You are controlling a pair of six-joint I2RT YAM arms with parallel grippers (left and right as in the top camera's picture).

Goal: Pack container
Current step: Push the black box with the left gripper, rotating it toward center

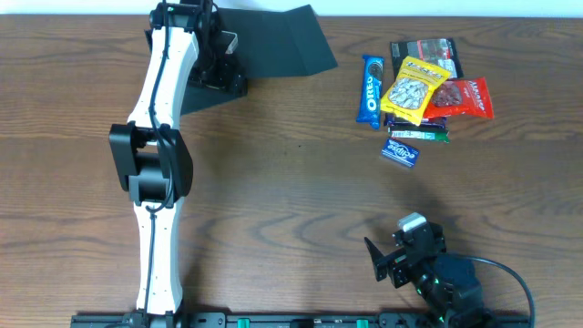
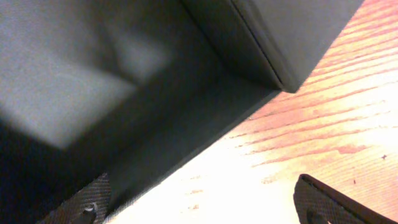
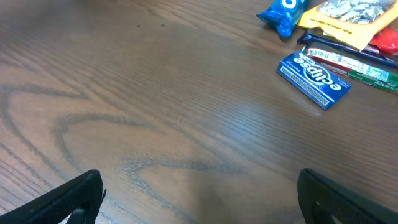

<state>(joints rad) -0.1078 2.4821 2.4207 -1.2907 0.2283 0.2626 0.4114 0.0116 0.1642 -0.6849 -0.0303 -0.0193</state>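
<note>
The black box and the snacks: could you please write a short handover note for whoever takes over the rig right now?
Left gripper: open, at the black box at the far left of the table, with one finger on each side of a box wall, not closed on it.
Right gripper: open and empty, low over bare table at the front right.
Snacks: all piled on the table at the far right. The blue gum pack lies nearest the right gripper.
Done: nothing packed; the part of the box that shows is empty.
Left: move each snack into the box, then close it.
</note>
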